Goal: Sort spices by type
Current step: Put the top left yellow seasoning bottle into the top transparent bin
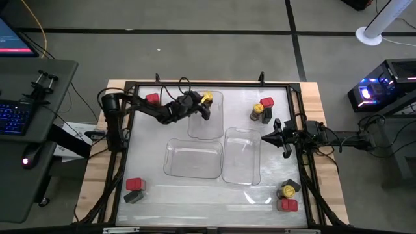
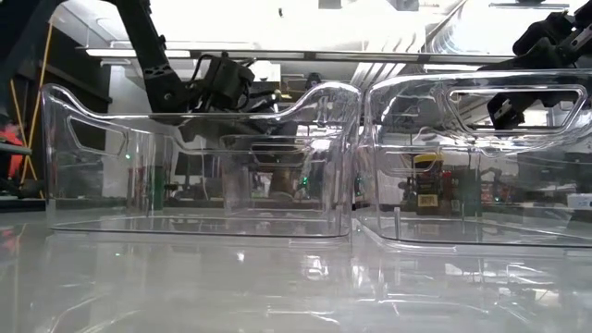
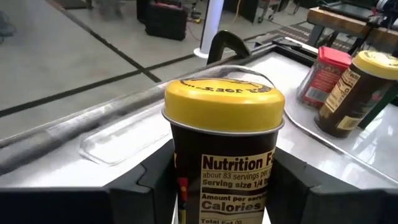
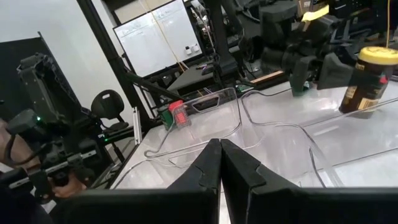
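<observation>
My left gripper (image 1: 203,104) reaches in from the table's left and is shut on a round yellow-lidded jar (image 3: 224,143), held over the far clear tray (image 1: 214,127). In the low view the gripper (image 2: 222,88) stands above the tray rims. My right gripper (image 4: 219,152) is shut and empty, above the right tray (image 1: 242,170). Other spices stand on the table: a red one (image 1: 151,99) at far left, a red, yellow-lidded and dark group (image 1: 262,109) at far right, a red and grey pair (image 1: 134,190) at near left, and a group (image 1: 288,195) at near right. My left gripper pinches the jar's dark labelled body (image 3: 236,186) just below the yellow lid, one finger (image 3: 152,186) on each of two opposite sides. The fingers come roughly level from the table's left. The jar stands upright in the hold, lifted above the far tray.
Three clear plastic trays lie mid-table: the far one, a near left one (image 1: 193,170) and the right one. A black frame (image 1: 208,84) rims the white table. A desk with a keyboard (image 1: 16,117) stands to the left, beyond the table.
</observation>
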